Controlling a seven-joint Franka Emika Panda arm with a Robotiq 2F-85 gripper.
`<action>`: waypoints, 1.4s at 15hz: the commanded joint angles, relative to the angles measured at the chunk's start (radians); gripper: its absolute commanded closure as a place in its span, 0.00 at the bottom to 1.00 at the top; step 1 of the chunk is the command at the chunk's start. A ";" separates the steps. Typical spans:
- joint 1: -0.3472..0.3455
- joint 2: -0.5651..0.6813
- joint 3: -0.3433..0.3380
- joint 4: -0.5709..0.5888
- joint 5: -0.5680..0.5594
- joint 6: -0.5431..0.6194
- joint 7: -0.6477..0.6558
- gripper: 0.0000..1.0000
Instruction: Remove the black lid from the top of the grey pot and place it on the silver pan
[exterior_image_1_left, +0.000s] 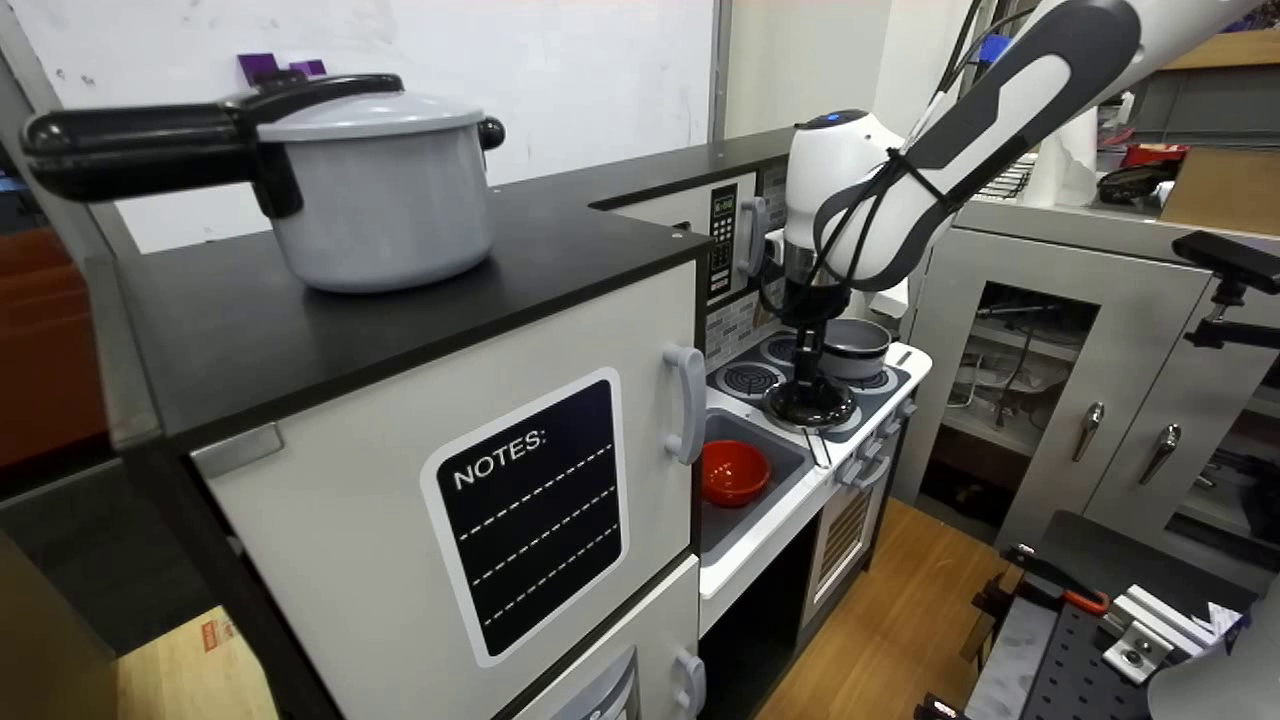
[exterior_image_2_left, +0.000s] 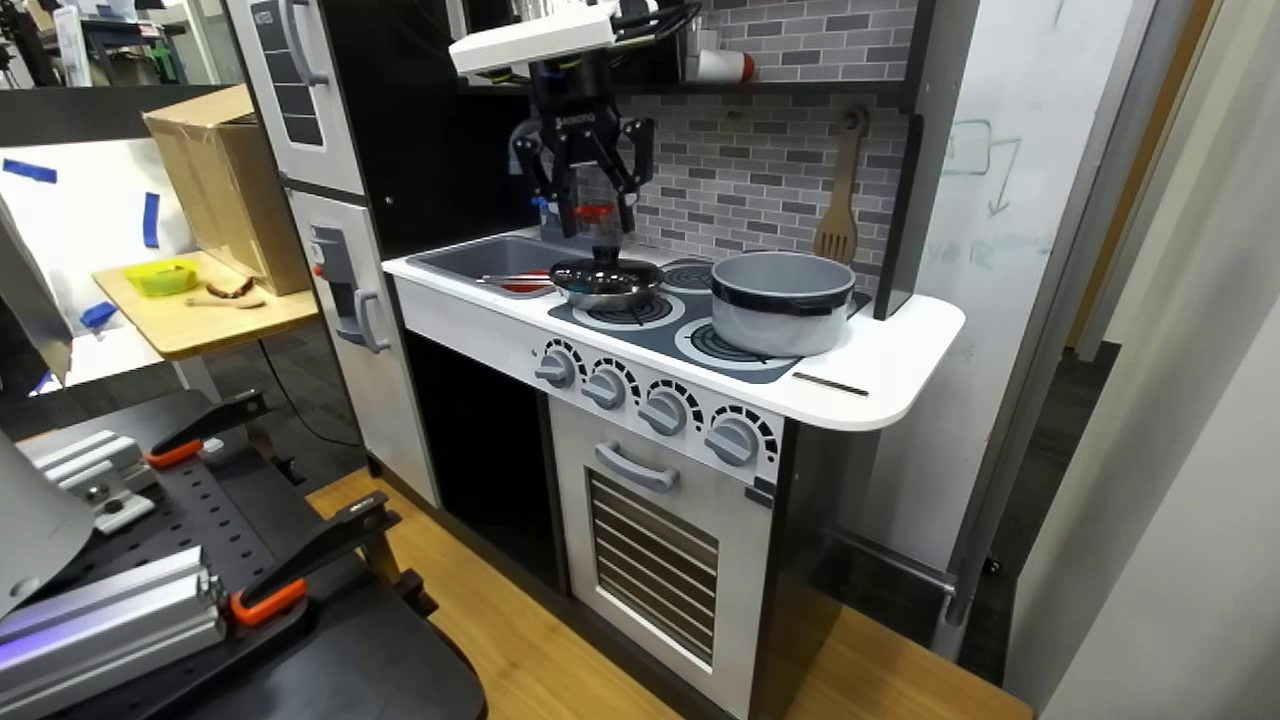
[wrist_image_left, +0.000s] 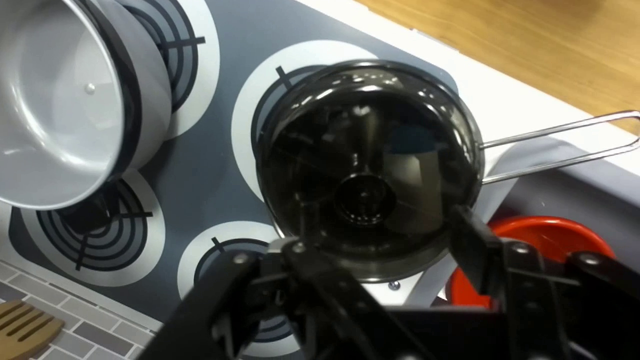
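Fingers: stood apart, pointing down over the black lid, whose knob showed in the gap; whether they touched it could not be told.
Gripper: hung at 12 o'clock from the lid in an exterior view, right above the knob.
Black lid: rested on the silver pan; the wrist view gave its shiny round top, while an exterior view showed the shallow metal wall beneath.
Silver pan: held its wire handle out at 3 o'clock in the wrist view, across the corner of the sink.
Grey pot: stood near the pan but apart, at 3 o'clock from it in an exterior view; the wrist view alone looked down to its pale floor.
Red bowl: sat in the sink, nearly whole in an exterior view, partly behind a finger at 4 o'clock in the wrist view.
Stove top: was grey, its burners ringed in white; pan and pot each covered part of one.
Wall: wore grey brick-pattern tile, a wooden spatula hanging at 1 o'clock from the grey pot in an exterior view.
Big pale pot: showed only in an exterior view, on the kitchen's black top, its long handle toward 9 o'clock.
Room: a whiteboard stood behind that pot, grey cabinets toward 3 o'clock; an exterior view had a yellow-green bowl on a wooden table at 9 o'clock.
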 joint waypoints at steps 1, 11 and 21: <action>-0.003 -0.002 0.000 0.009 -0.011 -0.020 0.006 0.02; -0.066 -0.260 -0.067 -0.164 -0.144 -0.008 0.225 0.00; -0.168 -0.557 -0.080 -0.331 -0.129 -0.215 0.309 0.00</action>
